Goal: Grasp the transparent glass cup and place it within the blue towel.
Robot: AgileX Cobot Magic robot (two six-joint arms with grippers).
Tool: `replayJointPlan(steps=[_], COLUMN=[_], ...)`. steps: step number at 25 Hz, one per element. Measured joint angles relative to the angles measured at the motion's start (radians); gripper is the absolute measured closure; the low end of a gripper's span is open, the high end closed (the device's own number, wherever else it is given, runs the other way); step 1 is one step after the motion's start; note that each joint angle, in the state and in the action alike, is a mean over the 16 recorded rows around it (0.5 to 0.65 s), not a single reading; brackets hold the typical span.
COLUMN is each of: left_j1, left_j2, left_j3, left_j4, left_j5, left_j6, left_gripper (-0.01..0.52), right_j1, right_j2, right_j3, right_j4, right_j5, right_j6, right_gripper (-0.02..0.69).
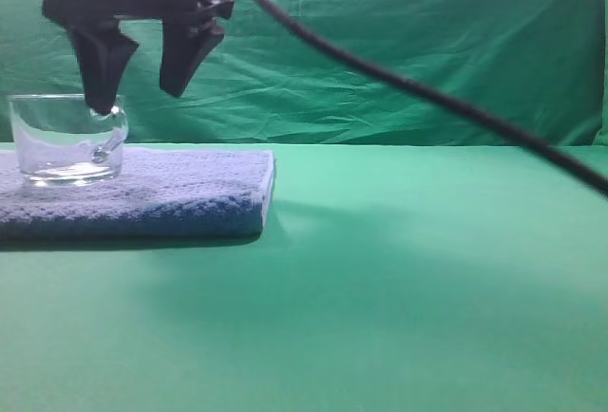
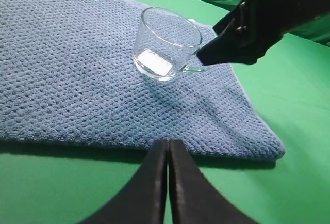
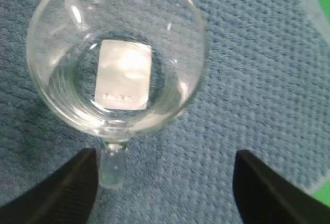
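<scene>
On one blue towel [image 1: 142,194], one transparent glass cup [image 1: 66,137], upright.

1. No text, brand, number or sign could be read anywhere.
2. A pale rectangular label [image 3: 124,74] lay at the bottom of the transparent glass cup [image 3: 116,53]; a faint line of marks ran along its lower edge, too blurred to make out.
</scene>
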Motion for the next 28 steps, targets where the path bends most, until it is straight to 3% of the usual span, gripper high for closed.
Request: replayJointPlan(steps=[5,9,28], left_j1=[0.0,0.0,0.0], left_j2=[0.0,0.0,0.0], left_j3=[0.0,0.0,0.0], left_j4=[0.0,0.0,0.0], left_j5=[0.0,0.0,0.0], left_j6=[0.0,0.0,0.0], left_gripper=[0.514,0.514,0.514], right_j1=[0.0,0.0,-0.058], right_j2=[-0.073,-0.132,-0.454], right_j3=[0.0,0.0,0.049], right_j4=[-0.022,-0.031,-0.11], right_j5=[0.081,0.121,0.152], right_j6=[0.025,0.041,0.212], right_gripper=[0.605,0.658,0.617])
